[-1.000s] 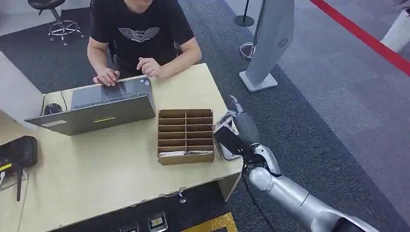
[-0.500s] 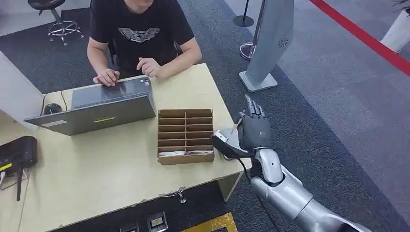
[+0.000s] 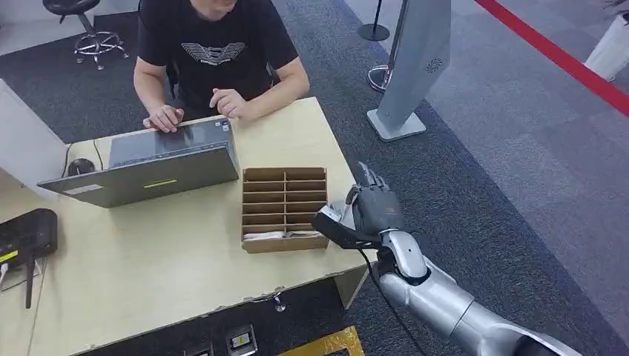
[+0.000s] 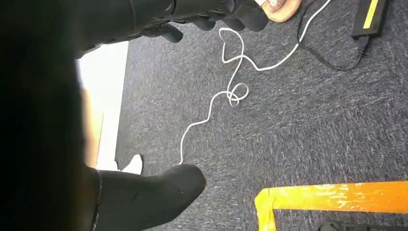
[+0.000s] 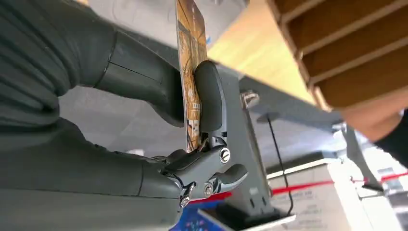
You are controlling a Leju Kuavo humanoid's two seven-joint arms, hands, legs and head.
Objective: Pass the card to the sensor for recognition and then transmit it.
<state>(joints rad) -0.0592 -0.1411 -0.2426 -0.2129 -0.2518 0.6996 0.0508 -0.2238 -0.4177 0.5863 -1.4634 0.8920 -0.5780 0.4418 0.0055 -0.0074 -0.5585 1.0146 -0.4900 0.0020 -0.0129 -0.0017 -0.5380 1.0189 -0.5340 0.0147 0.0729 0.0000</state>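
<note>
Right hand (image 3: 371, 211) clamped on the card (image 5: 190, 72): in the right wrist view, card pinched edge-on between the thick grey thumb (image 5: 139, 79) and a darker finger (image 5: 211, 103), orange-brown printed face just visible, sticking out past the fingers toward the top of the frame. In the head view, same hand right of centre, just above the right edge of the surface (image 3: 178, 259), fingers pointing up-frame, card itself too hidden there to make out. Compared with half a second ago, hand shifted a little left and down in the frame, closer to the cardboard divider box (image 3: 285, 208); a second ago, more tilted and edge-on.

Left hand (image 4: 159, 192) hanging over dark carpet with a white cable (image 4: 231, 91) and orange floor tape (image 4: 332, 197); fingers' state cannot be told.

Further out on the surface: laptop (image 3: 148, 163) at upper left, a person's hands (image 3: 196, 111) at its far edge, black device (image 3: 26, 233) at the left edge.
</note>
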